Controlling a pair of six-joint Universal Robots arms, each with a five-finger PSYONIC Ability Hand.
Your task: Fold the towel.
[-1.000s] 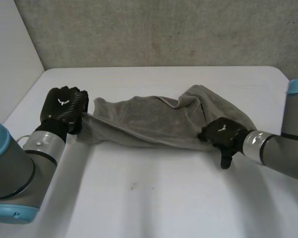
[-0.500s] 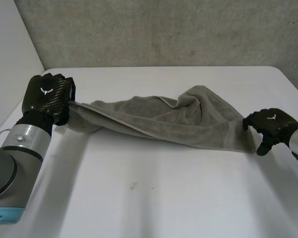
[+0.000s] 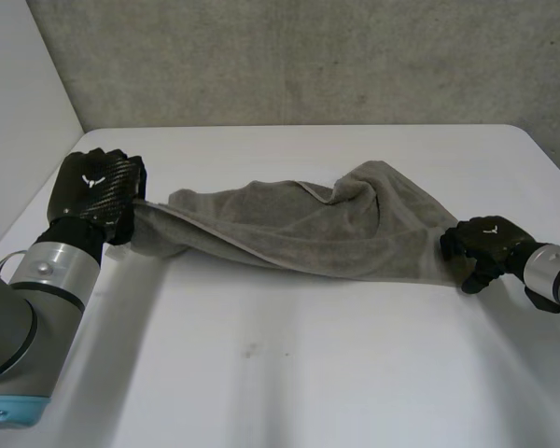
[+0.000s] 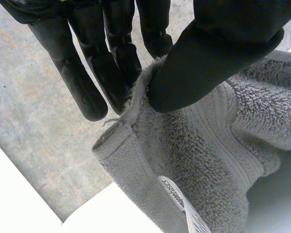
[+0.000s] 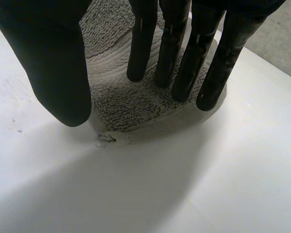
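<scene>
Since half a second ago the right hand [image 3: 485, 245] has drawn back in toward the towel [image 3: 299, 224], and the left hand [image 3: 98, 191] has shifted slightly toward it as well. The grey towel lies as a long, rumpled band across the middle of the white table [image 3: 289, 373], between the two hands. At the towel's left end, the left hand pinches the hem between its thumb [image 4: 218, 53] and straight fingers [image 4: 111, 63], and a white label [image 4: 179, 201] shows on the cloth below that grip. At the towel's right end, the right hand's straight fingers [image 5: 184, 53] reach over the corner, with the thumb held apart beside the cloth and nothing pinched. A rough grey wall [image 3: 308, 56] rises behind the towel, and a plain white panel [image 3: 19, 112] stands beyond its left end.
</scene>
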